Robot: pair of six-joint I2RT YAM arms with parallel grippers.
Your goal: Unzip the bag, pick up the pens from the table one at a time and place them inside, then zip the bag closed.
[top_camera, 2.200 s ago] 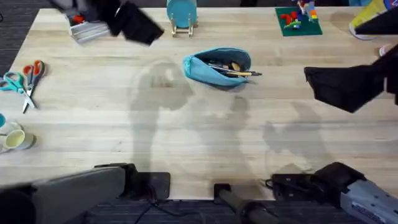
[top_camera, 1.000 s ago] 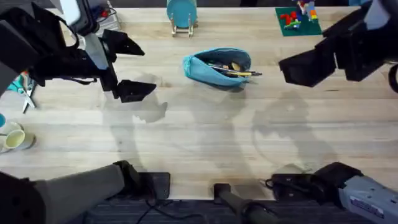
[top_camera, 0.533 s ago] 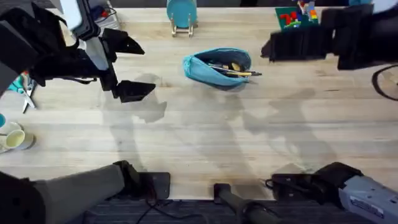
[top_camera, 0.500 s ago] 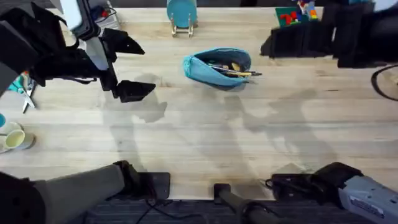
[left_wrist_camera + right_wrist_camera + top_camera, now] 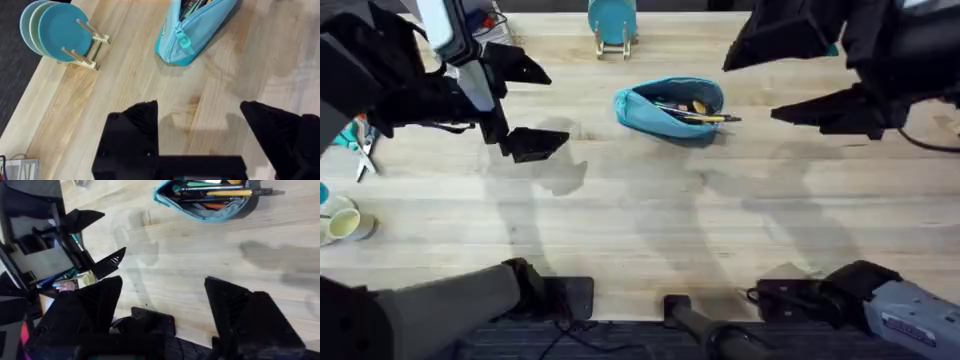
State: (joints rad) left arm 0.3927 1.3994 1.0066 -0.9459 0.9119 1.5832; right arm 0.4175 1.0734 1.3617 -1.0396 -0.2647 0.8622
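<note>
Both your grippers hang spread and empty, left gripper (image 5: 525, 105) off to the left and right gripper (image 5: 782, 78) just right of the unzipped bag (image 5: 668, 107), pens (image 5: 700, 116) poking from it on the table (image 5: 640, 215)

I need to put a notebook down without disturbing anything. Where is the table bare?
The table is bare from the bag to the arm bases. Crowded: the far edge by the plate rack, and the left edge by the scissors.
</note>
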